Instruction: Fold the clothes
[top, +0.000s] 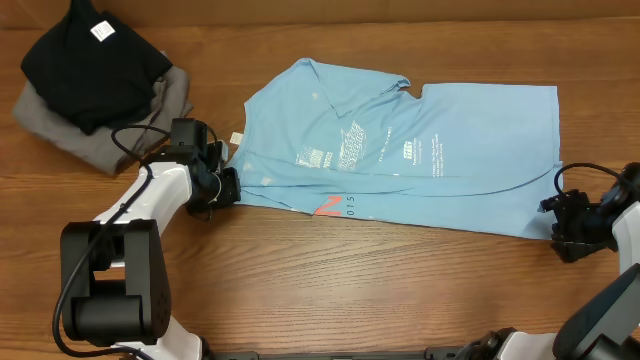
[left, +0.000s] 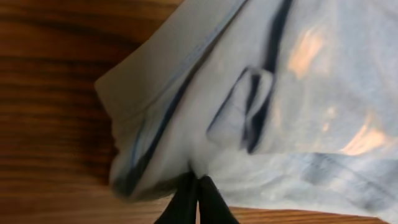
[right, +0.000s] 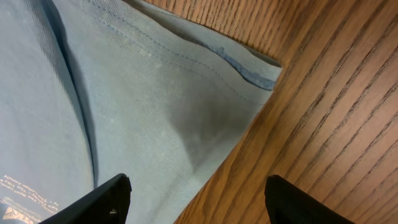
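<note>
The light sky-blue T-shirt (top: 420, 150) lies partly folded across the middle of the wooden table, its printed lettering facing up. My left gripper (top: 226, 186) is at the shirt's left edge, its fingers (left: 198, 190) shut on a pinch of the shirt fabric (left: 298, 93) at a hemmed corner. My right gripper (top: 556, 216) is at the shirt's lower right corner. Its fingers (right: 198, 193) are open, one over the fabric (right: 124, 93) and one over bare wood, holding nothing.
A black folded garment (top: 90, 60) with a white tag lies on a grey folded garment (top: 60, 125) at the back left, close behind my left arm. Bare wood table (top: 380, 280) runs along the front.
</note>
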